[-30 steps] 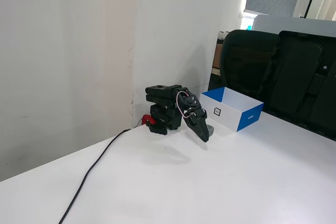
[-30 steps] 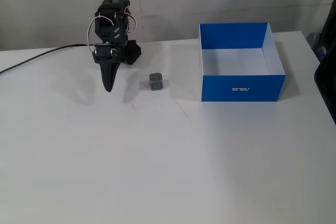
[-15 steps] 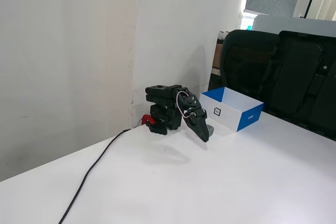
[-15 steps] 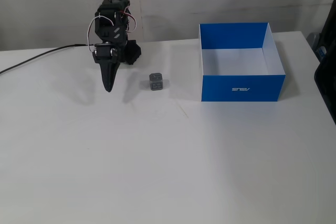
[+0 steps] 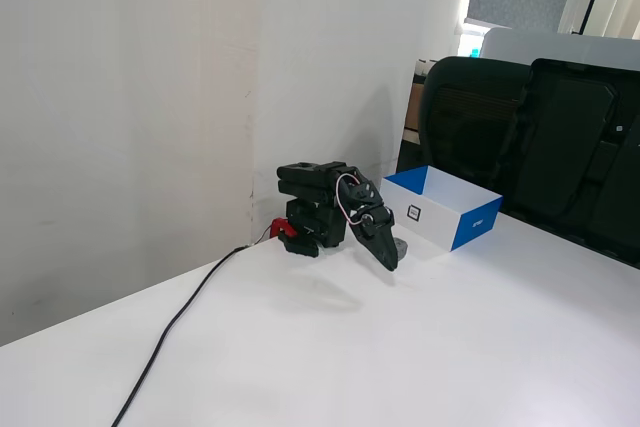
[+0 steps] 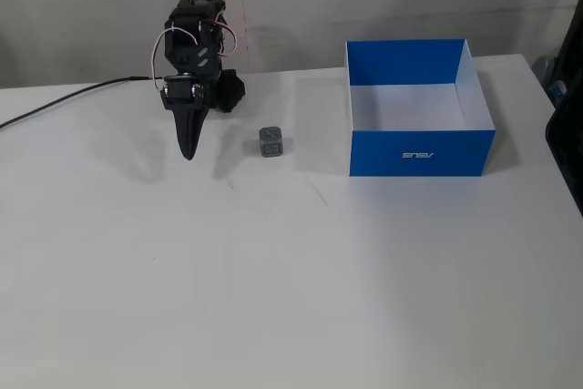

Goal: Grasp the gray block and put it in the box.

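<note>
One black arm (image 6: 196,52) sits folded at the far edge of the white tabletop (image 6: 291,271), its pincer (image 6: 189,154) pointing down toward the surface in both fixed views (image 5: 390,265). The two fingers lie pressed together into a single dark wedge with no gap showing between them, and nothing is held.

In the fixed view from the front, the gray block (image 6: 271,142) rests on the tabletop at about 3 o'clock from the pincer tip, near it but clearly apart. The box (image 6: 419,150) stands at 3 o'clock from the block, with a strip of bare tabletop between them. Its blue front wall carries white lettering, its inside is white with a blue far wall, and nothing shows in it.

In the fixed view from the side, the block (image 5: 401,246) is only partly seen, peeking out just behind the pincer tip and in front of the box (image 5: 478,226). On the box's white side wall sits a small square label with a black outline (image 5: 414,213).

A black cable (image 6: 64,100) runs from the arm's base toward 9 o'clock across the tabletop in the front view. White and red wires (image 6: 166,40) loop around the upper part of the arm. In the side view a red part (image 5: 284,228) shows at the base, and black office chairs (image 5: 520,137) stand behind the tabletop
</note>
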Motion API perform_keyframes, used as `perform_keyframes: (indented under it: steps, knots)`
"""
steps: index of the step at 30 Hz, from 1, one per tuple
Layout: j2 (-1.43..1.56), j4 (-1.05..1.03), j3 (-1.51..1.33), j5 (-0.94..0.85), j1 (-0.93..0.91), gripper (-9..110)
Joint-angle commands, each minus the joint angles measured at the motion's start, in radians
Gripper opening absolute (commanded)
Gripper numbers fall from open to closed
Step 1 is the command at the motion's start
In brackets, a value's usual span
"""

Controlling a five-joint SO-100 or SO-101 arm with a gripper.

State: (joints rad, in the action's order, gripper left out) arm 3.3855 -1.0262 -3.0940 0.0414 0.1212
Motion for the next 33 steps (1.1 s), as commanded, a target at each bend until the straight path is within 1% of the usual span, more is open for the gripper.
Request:
perform_keyframes:
  steps: [1, 4, 15, 19, 28, 33]
  knots:
    - [0.009, -0.003, -0.064, -0.006, -0.008, 2]
    - [0.009, -0.003, -0.064, -0.009, -0.011, 0]
    - [0.009, 0.002, -0.061, 0.012, -0.008, 0]
    - [0.009, -0.075, -0.003, 0.003, 0.018, 0]
    - [0.008, -0.275, 0.144, -0.110, -0.097, 1]
    - [-0.046, -0.258, 0.210, -0.114, -0.097, 0]
